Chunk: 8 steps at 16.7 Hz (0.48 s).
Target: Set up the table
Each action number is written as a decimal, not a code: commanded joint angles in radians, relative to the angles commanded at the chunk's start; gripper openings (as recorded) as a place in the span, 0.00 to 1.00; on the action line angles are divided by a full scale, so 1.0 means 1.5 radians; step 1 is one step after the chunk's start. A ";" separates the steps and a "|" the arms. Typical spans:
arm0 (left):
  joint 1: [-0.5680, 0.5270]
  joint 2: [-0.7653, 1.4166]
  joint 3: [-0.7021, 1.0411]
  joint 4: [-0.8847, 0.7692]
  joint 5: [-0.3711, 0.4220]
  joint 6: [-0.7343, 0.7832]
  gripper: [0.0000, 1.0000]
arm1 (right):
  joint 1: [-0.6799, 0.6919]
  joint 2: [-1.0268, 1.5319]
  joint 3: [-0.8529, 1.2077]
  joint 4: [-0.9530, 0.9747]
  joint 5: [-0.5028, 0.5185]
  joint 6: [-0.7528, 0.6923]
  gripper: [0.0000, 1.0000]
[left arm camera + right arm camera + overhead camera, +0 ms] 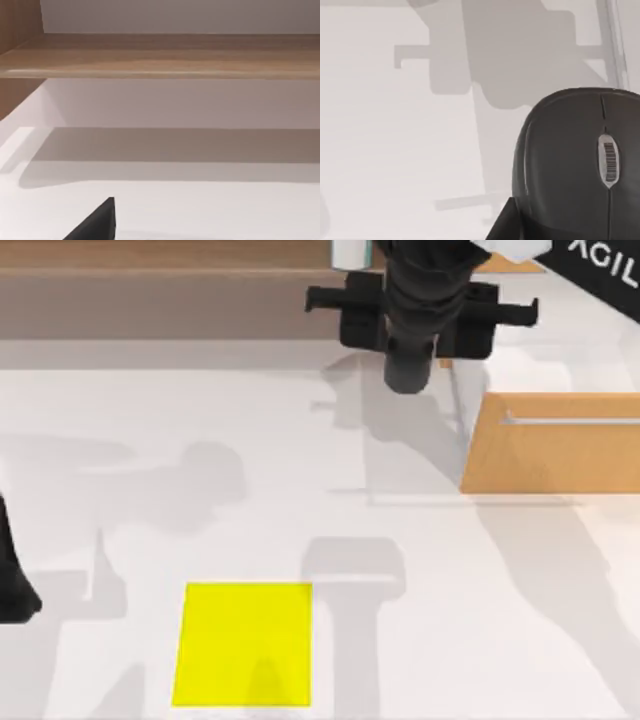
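The white table spans the top view. My right gripper hangs high over its far middle, in front of the shelf. In the right wrist view it is shut on a dark grey computer mouse with a pale scroll wheel, one black finger against the mouse's side, and the arm's shadow lies on the table below. My left arm stays parked at the left edge. One of its dark fingertips shows above the table.
A yellow square mat lies flat near the front, left of centre. An orange-brown drawer cabinet with a metal handle stands at the right. A light-brown wooden shelf runs along the back, its board facing the left wrist.
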 joint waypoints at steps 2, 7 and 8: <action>0.000 0.000 0.000 0.000 0.000 0.000 1.00 | 0.053 0.011 -0.023 0.009 -0.009 0.051 0.00; 0.000 0.000 0.000 0.000 0.000 0.000 1.00 | 0.169 0.059 -0.085 0.022 -0.059 0.154 0.00; 0.000 0.000 0.000 0.000 0.000 0.000 1.00 | 0.191 0.070 -0.094 0.024 -0.072 0.169 0.00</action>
